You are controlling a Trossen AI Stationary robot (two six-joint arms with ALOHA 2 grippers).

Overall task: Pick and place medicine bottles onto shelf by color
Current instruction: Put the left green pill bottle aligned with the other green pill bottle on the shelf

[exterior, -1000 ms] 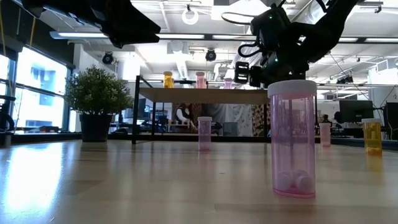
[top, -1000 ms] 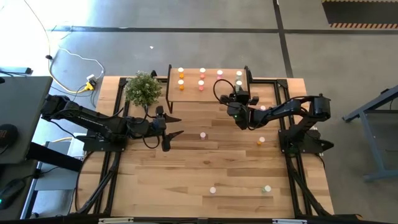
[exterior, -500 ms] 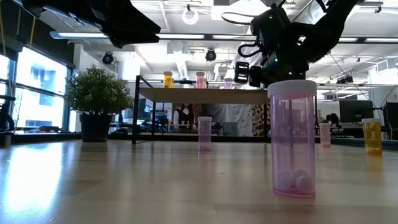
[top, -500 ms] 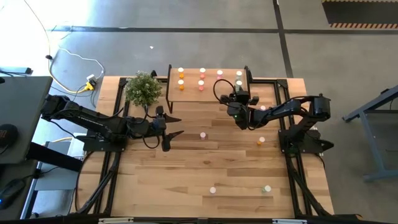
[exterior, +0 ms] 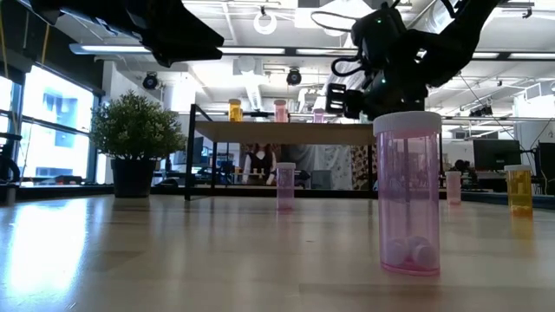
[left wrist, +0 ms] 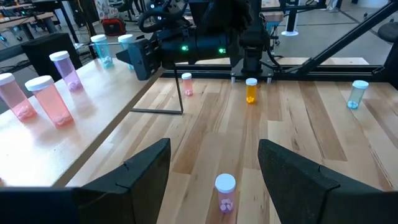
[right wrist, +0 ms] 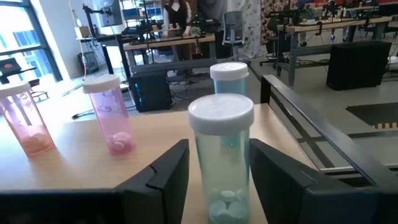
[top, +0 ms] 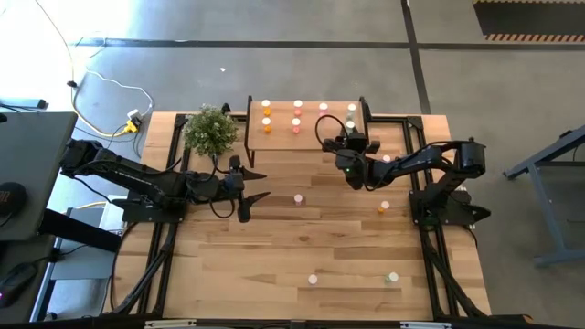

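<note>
Right fingers (right wrist: 211, 180) parted around translucent pale-green cylindrical bottle (right wrist: 221, 158) on wood shelf (right wrist: 74, 171); left fingers (left wrist: 214, 174) spread.

The right arm reaches from its base at the tabletop's right edge, elbow bent, toward the far side, its hand (top: 351, 139) raised, fingers (right wrist: 163, 180) parted with a gap on each side of what stands between them. The left arm stretches in from the left, raised, its hand (top: 257, 185) spread wide and empty.
</note>
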